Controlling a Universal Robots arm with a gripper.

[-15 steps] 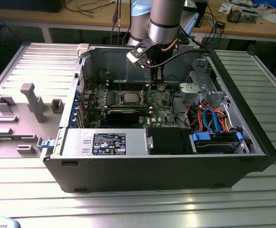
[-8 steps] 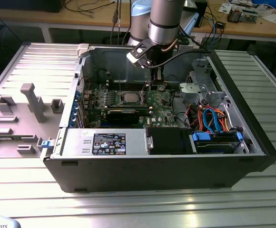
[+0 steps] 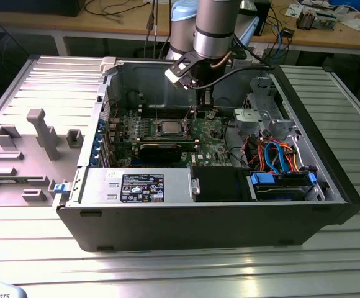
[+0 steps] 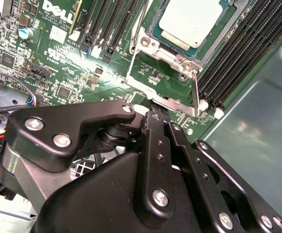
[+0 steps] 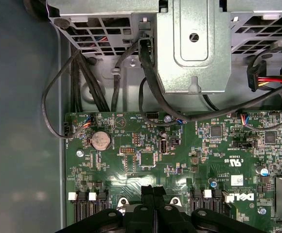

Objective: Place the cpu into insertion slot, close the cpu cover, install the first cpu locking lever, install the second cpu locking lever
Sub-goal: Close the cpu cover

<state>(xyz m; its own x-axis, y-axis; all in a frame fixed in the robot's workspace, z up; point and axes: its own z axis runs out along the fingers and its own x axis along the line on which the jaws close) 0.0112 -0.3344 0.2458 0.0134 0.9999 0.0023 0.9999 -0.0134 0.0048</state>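
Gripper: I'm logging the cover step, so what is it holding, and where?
It cannot be told for sure. The black gripper, fingers shut, sits at the free edge of the raised thin square silver metal cpu cover; no pinch shows.

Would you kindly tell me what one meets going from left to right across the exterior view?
grey fixture tray → white latch → cpu → gripper → silver drive cage → black case wall
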